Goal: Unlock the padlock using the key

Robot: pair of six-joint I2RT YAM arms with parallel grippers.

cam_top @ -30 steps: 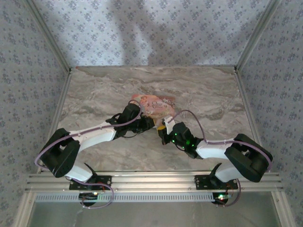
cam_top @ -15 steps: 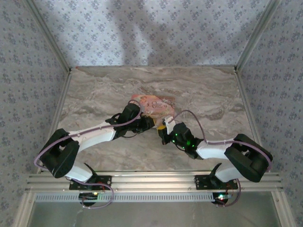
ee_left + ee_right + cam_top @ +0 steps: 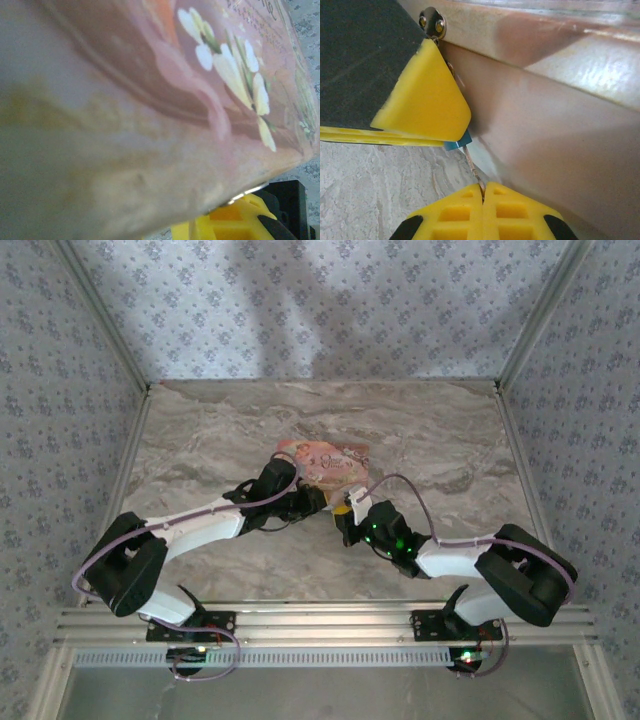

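Observation:
In the right wrist view my right gripper [image 3: 483,186] is shut on the key [image 3: 472,167]. Its thin metal blade runs up to a small teal piece [image 3: 456,145]. That piece sticks out from under the yellow fingers [image 3: 427,97] of my left gripper, which are part open. The padlock is almost wholly hidden between those fingers. From above, the left gripper [image 3: 318,500] and right gripper [image 3: 343,515] meet tip to tip at the near edge of the pink-orange box [image 3: 325,460].
The box's side wall [image 3: 560,125] rises just right of the key, with a riveted metal hasp [image 3: 432,22] at its top. The left wrist view is blurred by the box lid [image 3: 150,100]. Marble table [image 3: 440,440] lies open around the box.

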